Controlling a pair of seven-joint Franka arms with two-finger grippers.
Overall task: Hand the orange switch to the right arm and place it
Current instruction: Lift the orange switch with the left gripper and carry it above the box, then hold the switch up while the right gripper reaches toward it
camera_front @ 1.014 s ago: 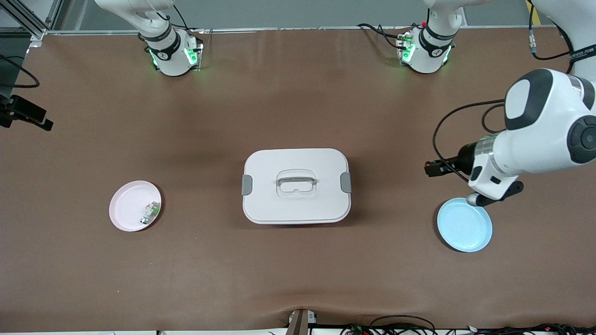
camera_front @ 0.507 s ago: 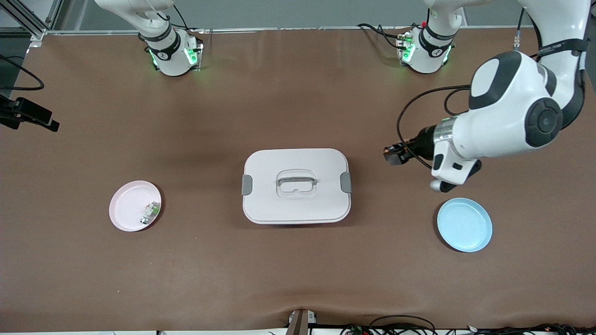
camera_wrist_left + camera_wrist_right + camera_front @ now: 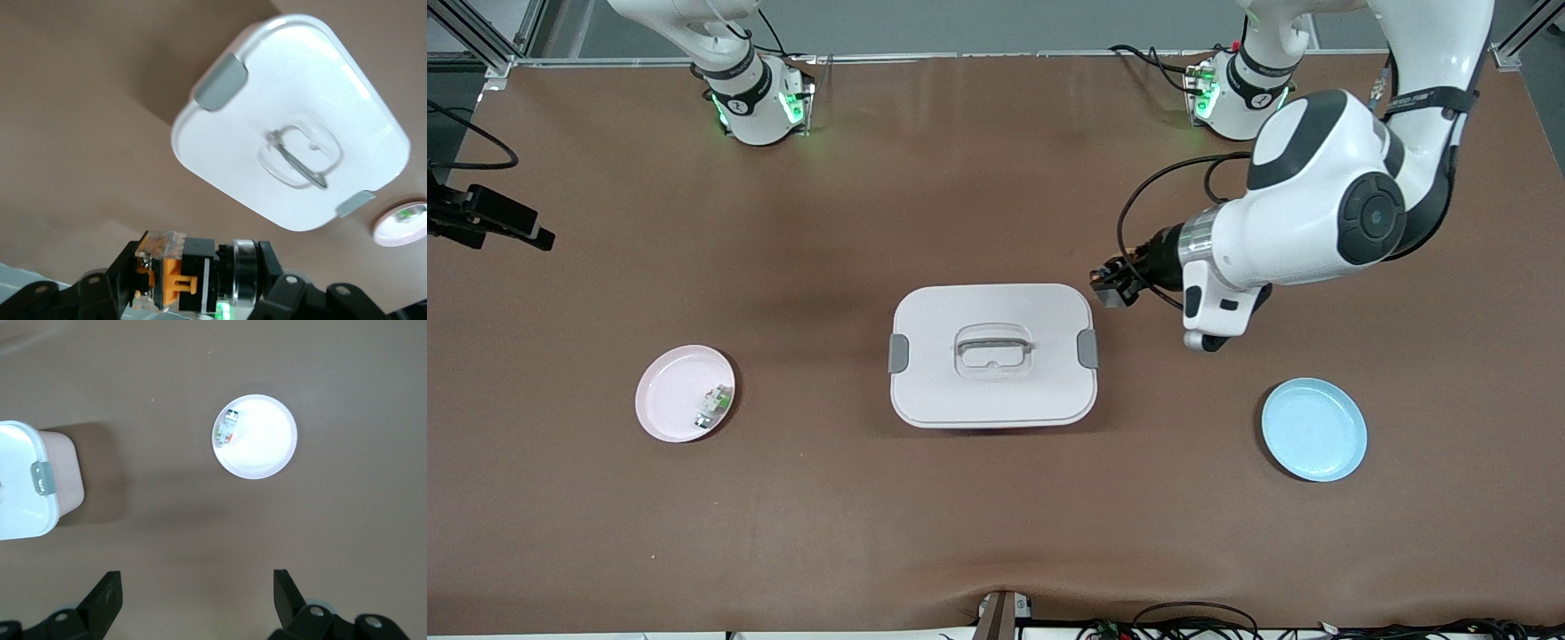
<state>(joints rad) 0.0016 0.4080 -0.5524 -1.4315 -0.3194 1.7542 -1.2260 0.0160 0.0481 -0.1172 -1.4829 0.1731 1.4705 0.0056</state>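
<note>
My left gripper (image 3: 1110, 286) is shut on the orange switch (image 3: 175, 273), a black stubby body with orange parts, gripped across its length in the left wrist view. The gripper (image 3: 200, 277) is in the air beside the corner of the white lidded box (image 3: 943, 311), at the box's end toward the left arm. My right gripper (image 3: 195, 581) is open and empty. It is high over the table at the right arm's end and shows as a black shape (image 3: 525, 229) at the edge of the front view.
A pink plate (image 3: 667, 391) holding a small white-and-green part (image 3: 712, 406) lies toward the right arm's end; it also shows in the right wrist view (image 3: 263, 447). A light blue plate (image 3: 1313, 429) lies empty toward the left arm's end. The box has a handle (image 3: 992, 345).
The left arm has swung from over the blue plate toward the middle of the table, carrying the switch up to the box's corner. The right gripper has edged slightly inward.
</note>
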